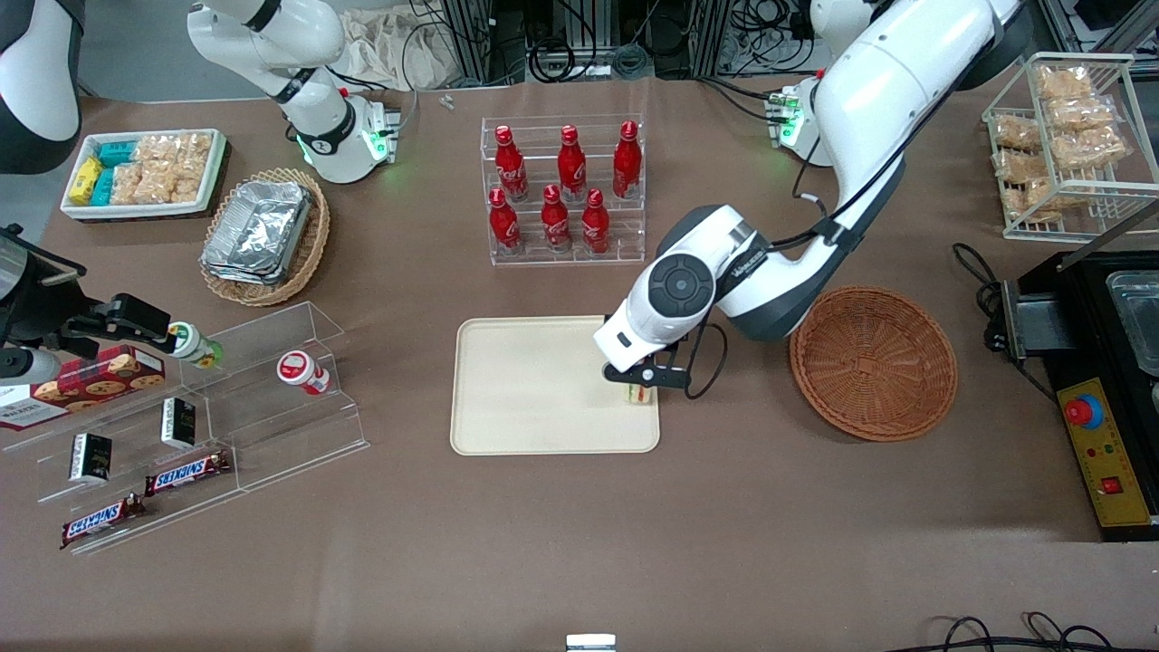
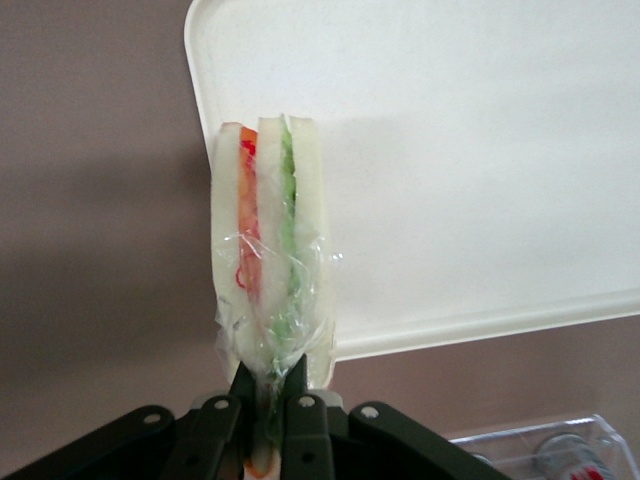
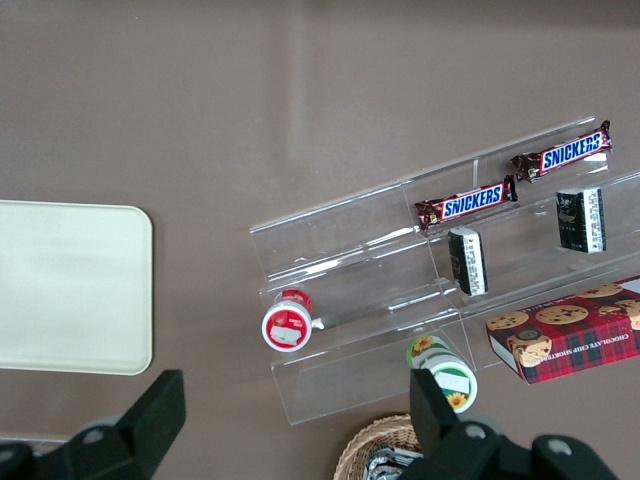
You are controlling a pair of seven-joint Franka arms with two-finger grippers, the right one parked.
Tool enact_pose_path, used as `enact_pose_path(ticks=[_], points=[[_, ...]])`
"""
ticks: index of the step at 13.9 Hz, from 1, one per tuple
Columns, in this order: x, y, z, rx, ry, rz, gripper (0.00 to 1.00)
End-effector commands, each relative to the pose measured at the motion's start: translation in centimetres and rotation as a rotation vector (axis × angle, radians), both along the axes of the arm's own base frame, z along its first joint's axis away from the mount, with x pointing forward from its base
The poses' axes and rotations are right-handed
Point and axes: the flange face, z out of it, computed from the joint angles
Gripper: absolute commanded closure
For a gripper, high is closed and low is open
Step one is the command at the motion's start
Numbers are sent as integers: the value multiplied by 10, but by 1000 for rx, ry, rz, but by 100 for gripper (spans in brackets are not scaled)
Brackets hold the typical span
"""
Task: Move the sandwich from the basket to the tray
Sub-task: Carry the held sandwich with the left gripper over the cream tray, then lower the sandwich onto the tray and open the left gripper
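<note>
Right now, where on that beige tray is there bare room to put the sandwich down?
Nearly all of the tray is bare. Only its corner nearest the basket is taken, where the claw holds the sandwich pinched upright over the rim.

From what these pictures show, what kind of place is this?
Probably a robot lab set up as a mock snack shop: red bottles on a clear rack, Snickers bars on acrylic shelves, cables at the table's edge. The gripper holds the sandwich over the tray.
</note>
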Motion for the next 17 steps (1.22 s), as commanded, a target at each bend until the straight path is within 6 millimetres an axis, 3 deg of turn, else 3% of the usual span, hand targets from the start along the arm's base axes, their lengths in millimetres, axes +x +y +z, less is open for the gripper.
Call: enact_pose_path(ticks=[1,7,8,10,13,17], points=[[7,-9,-22,-2,-12,-10,100],[6,-19,-42,-35,-33,-19,100],[10,-13,-45,-20,-40,-5,82],[13,-9,-42,-4,-44,21,5],[20,9,-5,42,-43,48,1],[34,73,68,131,-42,75,1]])
